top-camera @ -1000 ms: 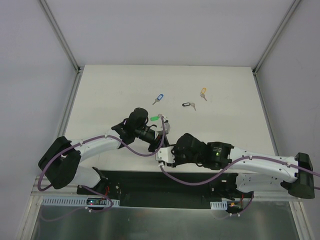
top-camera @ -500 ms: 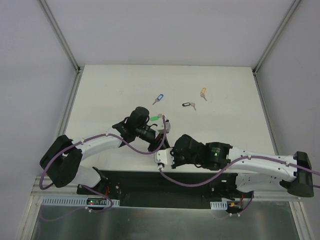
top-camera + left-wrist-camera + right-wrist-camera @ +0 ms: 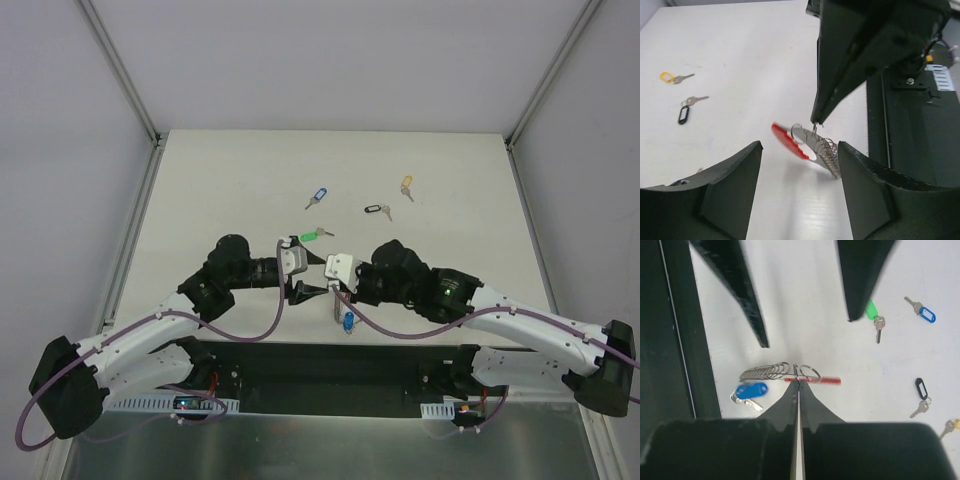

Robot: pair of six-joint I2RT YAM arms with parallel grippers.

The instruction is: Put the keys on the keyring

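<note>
My right hand (image 3: 797, 382) has its fingers pressed together on the keyring (image 3: 826, 154), pinching it by a thin wire loop where the red band meets the grey coil. I judge the ring hangs well above the tabletop (image 3: 740, 45). One blue key (image 3: 751, 391) sits by the coil's end, apparently threaded on, though I cannot be sure. My left hand (image 3: 799, 144) is spread wide and empty, facing the ring. The green key (image 3: 871, 310), the other blue key (image 3: 926, 315), the black key (image 3: 684, 114) and the yellow key (image 3: 666, 76) lie loose farther out. My worry is that so narrow a pinch would let the ring swivel or slip if the left hand bumps it, and the blue key could slide off.
</note>
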